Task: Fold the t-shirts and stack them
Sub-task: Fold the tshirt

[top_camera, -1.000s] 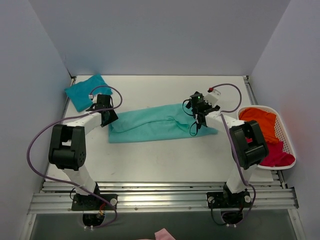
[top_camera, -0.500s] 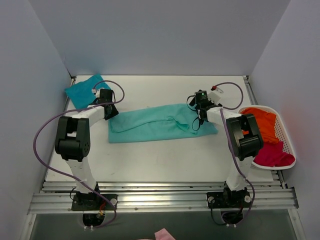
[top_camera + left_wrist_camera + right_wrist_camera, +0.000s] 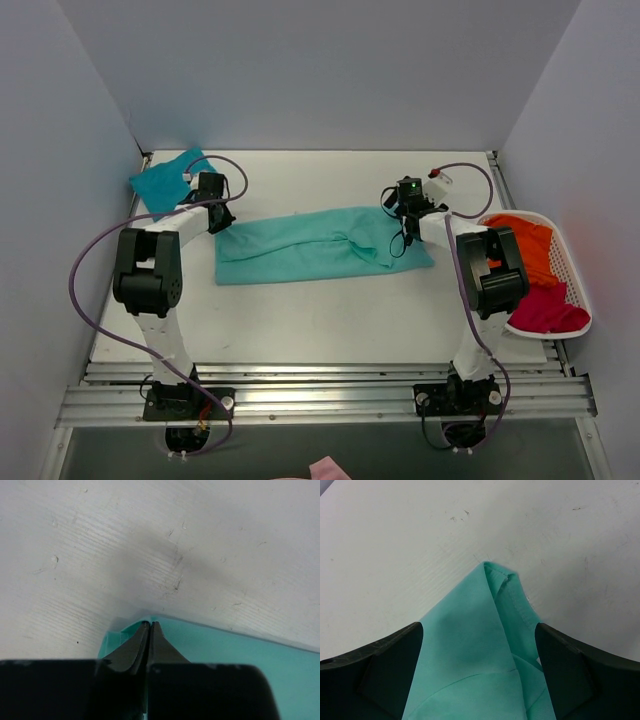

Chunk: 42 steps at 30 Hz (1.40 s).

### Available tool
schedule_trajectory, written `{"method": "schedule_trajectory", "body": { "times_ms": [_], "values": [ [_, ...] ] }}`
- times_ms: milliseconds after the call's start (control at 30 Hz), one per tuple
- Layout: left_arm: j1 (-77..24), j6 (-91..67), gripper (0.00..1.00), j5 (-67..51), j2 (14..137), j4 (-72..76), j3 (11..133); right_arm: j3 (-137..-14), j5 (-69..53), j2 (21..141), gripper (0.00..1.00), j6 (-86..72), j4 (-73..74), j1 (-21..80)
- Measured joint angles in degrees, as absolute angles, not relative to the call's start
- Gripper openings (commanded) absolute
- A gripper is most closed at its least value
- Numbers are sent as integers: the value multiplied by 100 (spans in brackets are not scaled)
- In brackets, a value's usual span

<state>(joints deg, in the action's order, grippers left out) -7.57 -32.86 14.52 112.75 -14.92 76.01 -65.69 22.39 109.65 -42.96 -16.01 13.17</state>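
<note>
While mint shirt (image 3: pixel 320 245) lies on white table (image 3: pixel 300 310), L gripper (image 3: pixel 150 625) pinches corner, R gripper (image 3: pixel 479 630) open.

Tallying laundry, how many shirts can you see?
4: mint shirt at centre, teal shirt far-left corner, orange shirt and magenta shirt in the basket; more may hide beneath.

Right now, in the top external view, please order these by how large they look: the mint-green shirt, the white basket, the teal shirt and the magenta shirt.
1. mint-green shirt, spread out long
2. white basket
3. teal shirt, folded and partly hidden, so its rank is less sure
4. magenta shirt, bunched inside the basket
</note>
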Motion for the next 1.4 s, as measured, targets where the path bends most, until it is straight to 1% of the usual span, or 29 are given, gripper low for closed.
{"method": "schedule_trajectory", "body": {
  "times_ms": [67,300,333,467,533,800,900,933,1033,1167,1200,1300,1333,1367,1400],
  "values": [
    [-718,-3288,2,1431,11275,-1490,7607,-6569,2204,10965,83,-4283,-1623,1317],
    [-537,-3280,2,1251,11404,-1540,7885,-6569,2174,10965,74,-4211,-1653,1317],
    [-506,-3273,2,1203,11445,-1566,7972,-6569,2174,10965,70,-4206,-1658,1317],
    [-399,-3249,2,1009,11677,-1616,8350,-6582,2156,10982,60,-4193,-1699,1315],
    [-362,-3238,2,921,11791,-1614,8482,-6639,2145,11059,53,-4193,-1750,1315],
    [-331,-3227,2,733,12162,-1695,8672,-6764,2023,11430,51,-4195,-1844,1315],
    [-329,-3227,2,714,12191,-1717,8698,-6764,2005,11456,43,-4195,-1887,1315],
    [-329,-3227,2,703,12191,-1728,8722,-6764,2003,11456,36,-4200,-1911,1315],
    [-329,-3227,2,687,12193,-1739,8783,-6764,1999,11489,23,-4202,-1970,1315],
    [-325,-3225,2,655,12213,-1741,8840,-6794,1986,11601,22,-4200,-1994,1315],
    [-322,-3225,2,639,12219,-1741,8853,-6812,1984,11638,20,-4198,-1997,1315],
    [-305,-3225,2,596,12276,-1743,8897,-6871,1988,11747,11,-4193,-2032,1304],
    [-294,-3225,2,576,12293,-1743,8901,-6886,1981,11764,4,-4191,-2053,1295],
    [-285,-3225,2,569,12296,-1752,8903,-6897,1964,11780,0,-4187,-2060,1284],
    [-272,-3225,2,558,12304,-1778,8925,-6910,1944,11793,0,-4189,-2062,1275]
  ]
}}
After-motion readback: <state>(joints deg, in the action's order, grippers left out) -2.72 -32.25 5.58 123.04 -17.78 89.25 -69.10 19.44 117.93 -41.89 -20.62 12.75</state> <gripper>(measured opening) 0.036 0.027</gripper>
